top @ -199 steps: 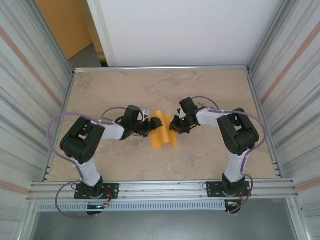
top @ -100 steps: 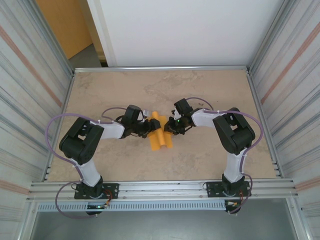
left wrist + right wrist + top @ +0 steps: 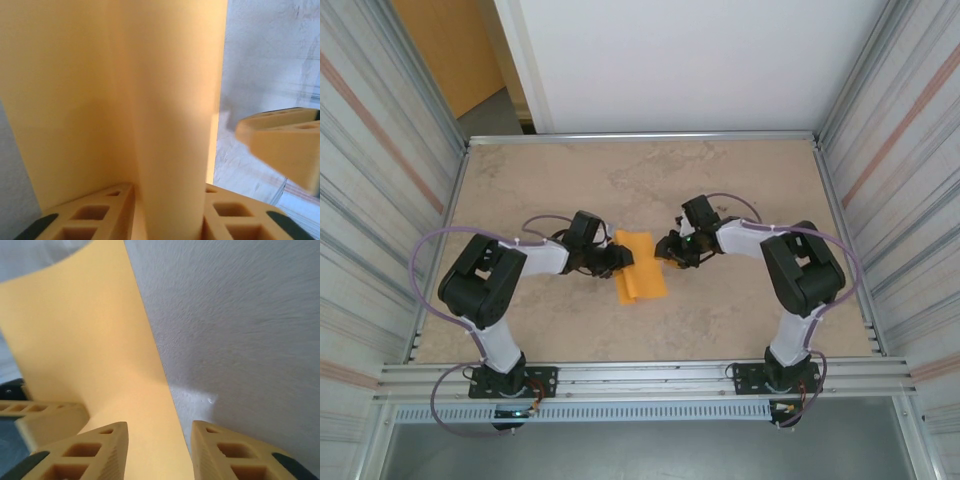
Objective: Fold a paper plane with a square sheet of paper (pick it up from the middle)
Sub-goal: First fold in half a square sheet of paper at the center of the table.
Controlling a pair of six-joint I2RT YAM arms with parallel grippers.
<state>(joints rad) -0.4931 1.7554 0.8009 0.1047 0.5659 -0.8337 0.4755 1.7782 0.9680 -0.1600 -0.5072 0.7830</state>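
One fold at most: the sheet [image 3: 640,270] is a rough rectangle, with every pointed fold left. My left gripper [image 3: 620,257] straddles its ridge; my right gripper [image 3: 663,250] stands parted.

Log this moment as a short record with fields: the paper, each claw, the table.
paper: square sheet of paper, orange, mid-table between the two claws
left claw: one finger on each side of a raised fold in the paper; cannot tell if it grips
right claw: jaws apart, the paper's edge lying between them
table: beige, marbled surface
plane: not yet a pointed dart shape
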